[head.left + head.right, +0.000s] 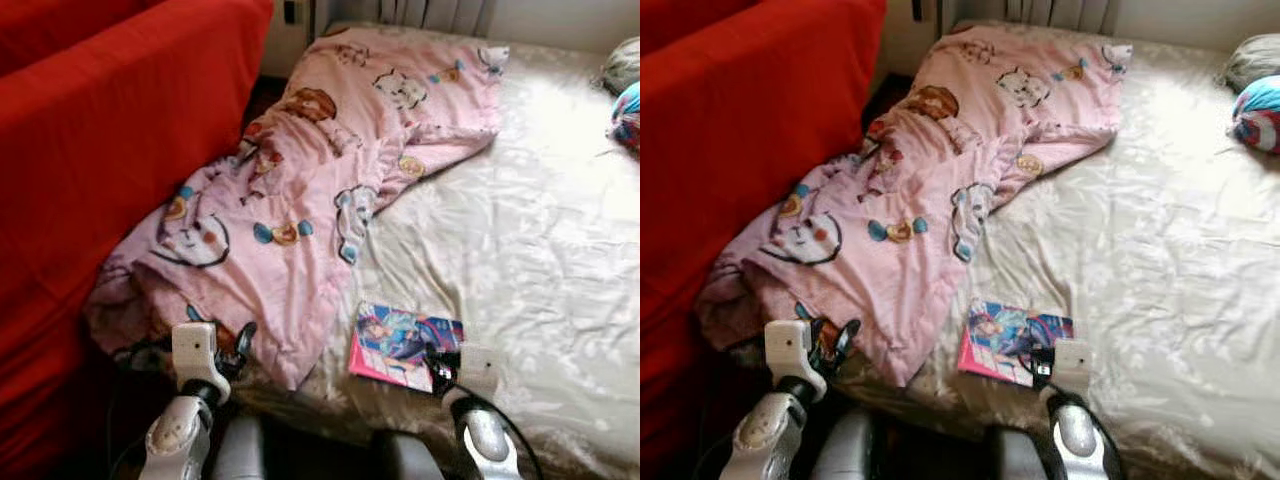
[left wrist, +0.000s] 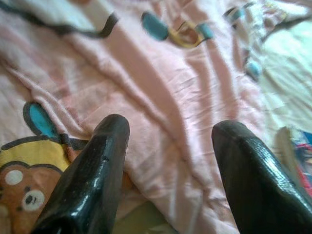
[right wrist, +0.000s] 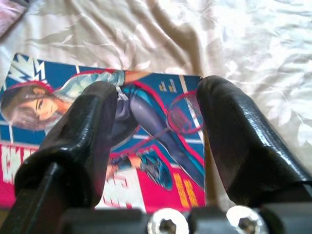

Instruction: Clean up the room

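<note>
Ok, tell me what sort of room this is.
Most likely a bedroom: a bed with a cream sheet, a rumpled pink cartoon-print blanket across it, and a magazine near the edge. A red sofa stands alongside.

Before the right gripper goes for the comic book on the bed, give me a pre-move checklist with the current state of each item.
1. right gripper open: ok, its fingers stand apart in the right wrist view.
2. Gripper lined up with the comic book: ok, it sits at the book's near right corner.
3. Book free of the pink blanket: ok, it lies flat on the cream bedsheet beside the blanket's edge.
4. Finger under the book's edge: cannot tell.
5. left gripper out of the way: ok, open, over the blanket's near end.
</note>
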Tool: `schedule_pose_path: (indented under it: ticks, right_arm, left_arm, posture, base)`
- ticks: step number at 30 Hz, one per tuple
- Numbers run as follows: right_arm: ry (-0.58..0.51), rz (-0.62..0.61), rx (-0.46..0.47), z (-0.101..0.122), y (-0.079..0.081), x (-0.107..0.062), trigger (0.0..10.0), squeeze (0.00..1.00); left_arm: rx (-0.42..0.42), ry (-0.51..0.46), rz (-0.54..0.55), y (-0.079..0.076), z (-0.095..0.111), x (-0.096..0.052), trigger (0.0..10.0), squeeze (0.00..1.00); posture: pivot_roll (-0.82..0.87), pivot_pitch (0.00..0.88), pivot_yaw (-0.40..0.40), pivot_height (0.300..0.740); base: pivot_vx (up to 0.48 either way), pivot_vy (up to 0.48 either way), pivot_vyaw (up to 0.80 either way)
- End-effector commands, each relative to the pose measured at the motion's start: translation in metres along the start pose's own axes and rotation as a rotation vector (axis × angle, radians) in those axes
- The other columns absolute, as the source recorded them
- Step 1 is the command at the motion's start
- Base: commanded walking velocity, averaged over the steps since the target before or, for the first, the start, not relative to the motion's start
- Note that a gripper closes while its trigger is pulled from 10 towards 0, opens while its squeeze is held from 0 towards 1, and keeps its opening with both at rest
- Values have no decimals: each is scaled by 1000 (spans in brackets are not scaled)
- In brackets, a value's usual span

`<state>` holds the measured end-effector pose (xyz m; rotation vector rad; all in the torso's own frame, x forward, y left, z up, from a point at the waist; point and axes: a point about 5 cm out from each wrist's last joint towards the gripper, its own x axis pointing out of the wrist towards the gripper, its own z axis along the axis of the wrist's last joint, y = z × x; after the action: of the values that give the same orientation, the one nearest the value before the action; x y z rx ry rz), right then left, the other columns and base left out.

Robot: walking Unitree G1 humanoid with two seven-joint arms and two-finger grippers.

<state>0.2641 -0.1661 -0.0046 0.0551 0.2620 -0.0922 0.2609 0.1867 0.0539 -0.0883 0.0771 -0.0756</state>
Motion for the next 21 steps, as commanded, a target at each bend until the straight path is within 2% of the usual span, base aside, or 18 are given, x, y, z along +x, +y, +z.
schedule_pose_path:
  ticks: [1,9,19,21]
  right_arm:
    - [26,-8,9,-8,1,-4,10000,0]
    - [62,-47,41,-11,-5,-4,10000,0]
    - [56,-60,46,-12,-8,-5,10000,0]
    - [76,-63,97,-14,-9,-4,10000,0]
  left_arm:
    - [-3,39,22,4,-10,-7,10000,0]
    - [6,43,22,6,-10,-10,10000,0]
    - [21,52,12,8,-9,-14,10000,0]
    - [30,56,6,9,-9,-16,10000,0]
  posture:
    - [47,215,-25,615]
    - [63,216,-15,615]
    - [79,223,3,605]
    - [88,228,10,605]
  base:
    - [0,0,0]
    - [0,0,0]
    - [0,0,0]
    - [0,0,0]
